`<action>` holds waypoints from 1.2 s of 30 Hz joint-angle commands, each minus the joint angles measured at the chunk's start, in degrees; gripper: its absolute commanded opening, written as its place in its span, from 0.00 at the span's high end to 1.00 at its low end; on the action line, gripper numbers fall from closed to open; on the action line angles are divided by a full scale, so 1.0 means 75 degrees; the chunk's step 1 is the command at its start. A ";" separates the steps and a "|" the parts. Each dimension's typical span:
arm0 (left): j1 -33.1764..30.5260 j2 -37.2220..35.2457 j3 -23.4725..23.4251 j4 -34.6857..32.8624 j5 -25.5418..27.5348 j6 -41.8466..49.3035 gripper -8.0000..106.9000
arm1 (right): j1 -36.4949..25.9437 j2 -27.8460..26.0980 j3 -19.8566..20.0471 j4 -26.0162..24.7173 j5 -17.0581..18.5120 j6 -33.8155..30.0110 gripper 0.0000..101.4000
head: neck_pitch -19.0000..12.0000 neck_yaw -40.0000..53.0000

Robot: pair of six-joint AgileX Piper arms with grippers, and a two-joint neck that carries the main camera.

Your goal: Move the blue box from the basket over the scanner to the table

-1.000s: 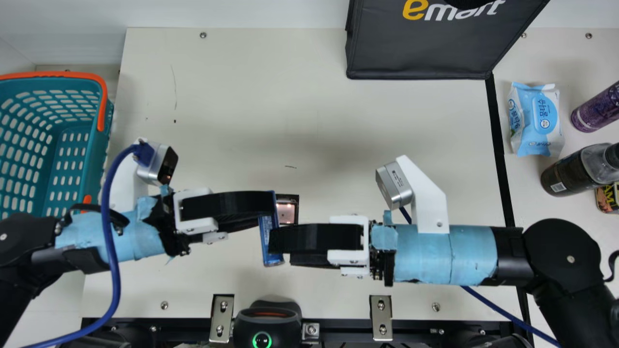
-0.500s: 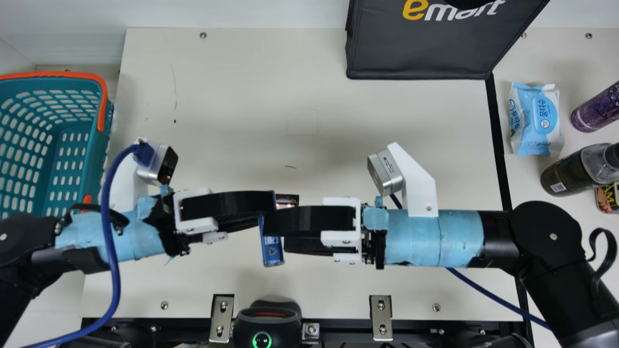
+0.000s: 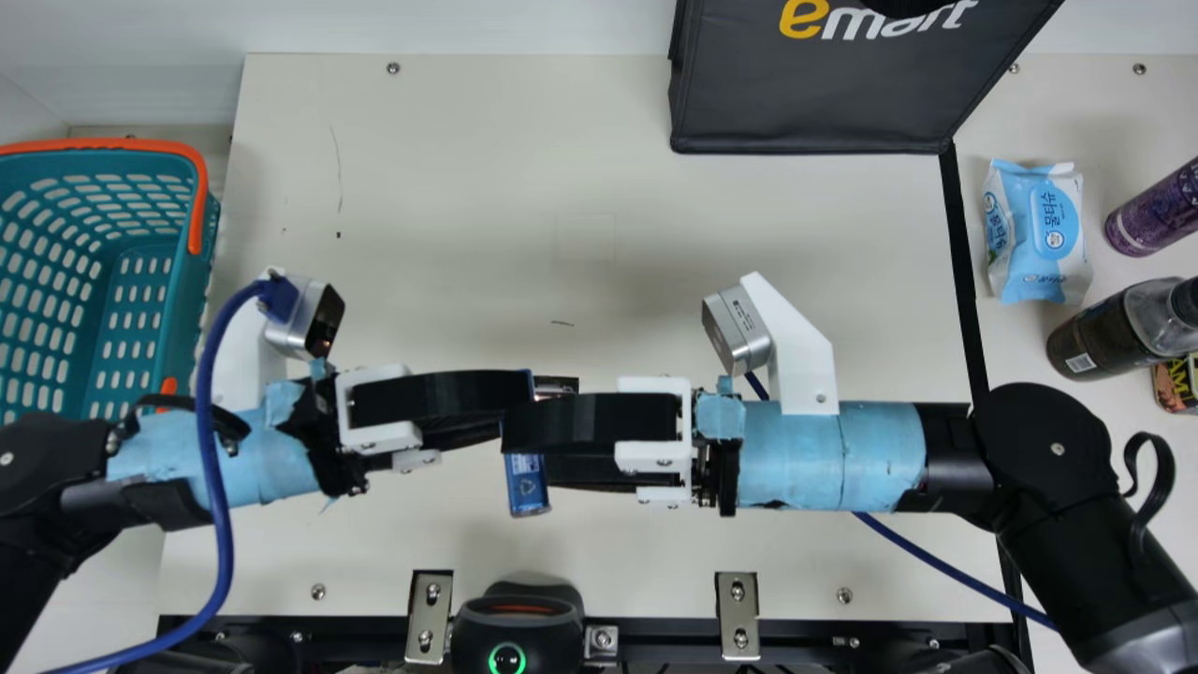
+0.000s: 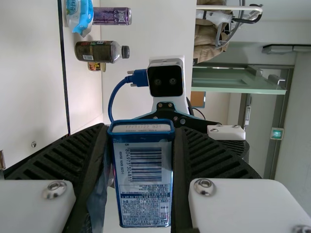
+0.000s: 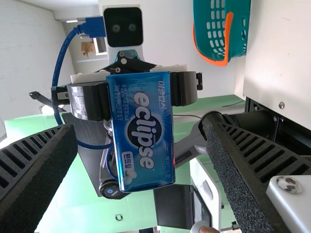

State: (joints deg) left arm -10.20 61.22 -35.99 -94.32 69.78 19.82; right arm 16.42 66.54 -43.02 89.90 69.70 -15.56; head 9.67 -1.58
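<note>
You have the cream table (image 3: 412,206) under both arms. At ten o'clock you see the teal basket (image 3: 180,309) with its orange handle, and at one o'clock the black bag (image 3: 814,103). Your left tool (image 3: 513,412), coming from nine o'clock, is closed upon the blue box, one finger on each side. Your right tool (image 3: 532,449), from three o'clock, is wide; in its wrist view, a gap shows between each finger and the box. The scanner (image 3: 518,622) sits near six o'clock. The bottle (image 3: 1114,328) is at three o'clock, the wipes pack (image 3: 1039,229) at two. The blue box (image 3: 529,487) is held above the table, near its middle, one end pointing to six o'clock.
</note>
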 commanded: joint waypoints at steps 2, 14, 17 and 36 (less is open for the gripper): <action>0.0000 0.0000 0.0000 0.0000 0.0000 0.0000 1.00 | 0.0000 0.0000 0.0000 0.0000 0.0000 0.0000 0.06 | -0.0233 0.0000; 0.0000 0.0000 0.0000 0.0000 0.0000 0.0000 1.00 | 0.0338 -0.0129 0.0004 -0.0034 -0.0145 0.0077 0.06 | -0.0233 0.0000; 0.0000 0.0000 0.0000 0.0000 0.0000 0.0000 1.00 | 0.0532 -0.0155 0.0008 -0.0019 -0.0259 0.0082 0.06 | -0.0233 0.0000; 0.0000 0.0000 0.0000 0.0000 0.0000 0.0000 1.00 | 0.1276 0.0021 0.0008 0.0225 -0.0820 -0.0084 0.19 | -0.0233 0.0000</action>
State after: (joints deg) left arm -10.20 61.22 -35.99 -94.32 69.78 19.82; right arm 26.00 66.69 -42.96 91.59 63.55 -16.19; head 9.58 -1.58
